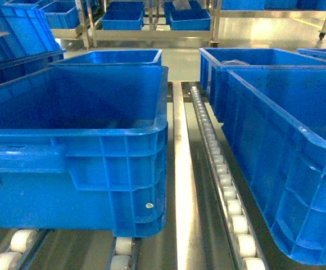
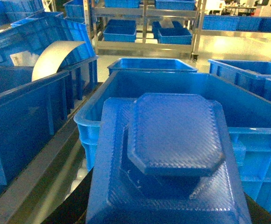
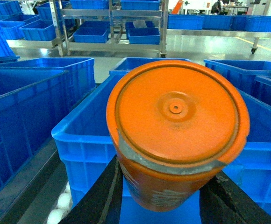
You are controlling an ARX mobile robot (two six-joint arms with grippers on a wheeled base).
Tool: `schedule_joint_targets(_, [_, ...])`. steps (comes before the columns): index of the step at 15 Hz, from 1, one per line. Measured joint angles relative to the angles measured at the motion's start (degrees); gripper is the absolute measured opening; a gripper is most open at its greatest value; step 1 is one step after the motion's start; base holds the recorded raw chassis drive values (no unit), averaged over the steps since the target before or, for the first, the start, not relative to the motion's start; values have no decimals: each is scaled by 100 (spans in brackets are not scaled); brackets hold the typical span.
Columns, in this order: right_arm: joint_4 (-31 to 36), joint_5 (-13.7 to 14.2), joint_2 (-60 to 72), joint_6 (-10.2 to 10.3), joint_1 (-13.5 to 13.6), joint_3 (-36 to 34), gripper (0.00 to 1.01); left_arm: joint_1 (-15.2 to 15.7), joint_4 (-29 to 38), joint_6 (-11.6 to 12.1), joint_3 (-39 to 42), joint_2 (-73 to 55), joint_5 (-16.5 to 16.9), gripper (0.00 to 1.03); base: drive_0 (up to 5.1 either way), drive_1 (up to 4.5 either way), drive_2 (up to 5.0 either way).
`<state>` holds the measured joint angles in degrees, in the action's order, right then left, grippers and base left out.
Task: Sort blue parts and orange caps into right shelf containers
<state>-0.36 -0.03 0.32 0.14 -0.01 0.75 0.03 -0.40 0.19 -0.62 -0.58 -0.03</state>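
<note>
A blue part (image 2: 173,135), a stepped textured block with an octagonal top, fills the left wrist view. My left gripper (image 2: 168,214) is shut on it, with only black finger edges showing at the bottom corners. It hangs before an open blue container (image 2: 103,107). An orange cap (image 3: 175,112), round with a grey band, sits between the black fingers (image 3: 100,196) of my right gripper (image 3: 161,200), which is shut on it in front of another container (image 3: 79,140). The head view shows no gripper, only containers (image 1: 73,140) (image 1: 298,169) on the shelf's rollers (image 1: 225,185).
A steel rail (image 1: 180,169) runs between the two crate rows. More blue crates (image 1: 247,62) stand behind. A tilted crate (image 1: 17,34) leans at the far left, with a curved white sheet (image 2: 56,56) on it. Background racks (image 1: 123,19) hold further crates.
</note>
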Motion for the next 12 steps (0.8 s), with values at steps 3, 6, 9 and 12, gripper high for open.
schedule_joint_targets(3, [0, 0, 0, 0, 0, 0, 40, 0, -2, 0, 0, 0, 0, 43, 0, 0, 0])
schedule_joint_targets(6, [927, 750, 197, -345, 352, -9, 40, -758, 1624, -26, -33, -647, -1355, 43, 0, 0, 0])
schedule_joint_targets(9, [2811, 929, 2282, -922, 551, 249, 40, -1056, 3803, 17, -780, -3333, -1478, 43, 0, 0, 0])
schedule_joint_targets(12, [3967, 153, 5119, -866, 74, 1816, 40, -905, 4533, 17, -2599, -6037, -772, 43, 0, 0, 0])
